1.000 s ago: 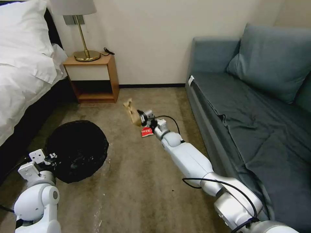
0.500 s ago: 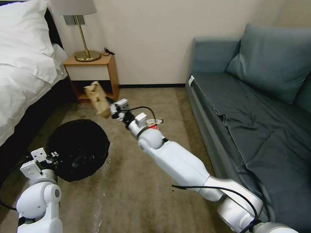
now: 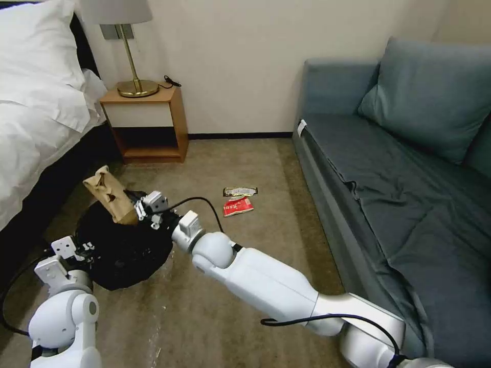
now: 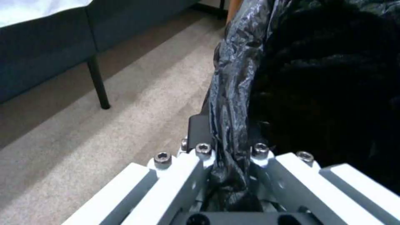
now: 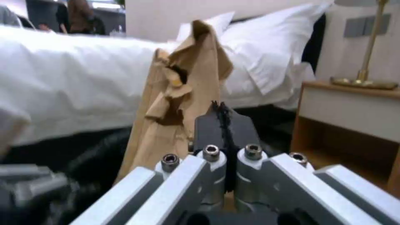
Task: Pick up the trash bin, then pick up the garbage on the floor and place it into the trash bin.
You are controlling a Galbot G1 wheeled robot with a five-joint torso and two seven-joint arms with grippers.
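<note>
Paper bag (image 3: 108,194) clamped in right fingers (image 5: 225,125) over trash bin (image 3: 123,245), left fingers (image 4: 200,131) pinching its liner.

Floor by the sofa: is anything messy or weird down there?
Yes. A red snack packet and a bar wrapper lie loose on the carpet, litter beside the sofa rather than in the trash bin.

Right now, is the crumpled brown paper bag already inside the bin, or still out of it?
Still out. The crumpled brown paper bag is held above the black-lined trash bin by the right gripper, fingers shut on its lower end.
</note>
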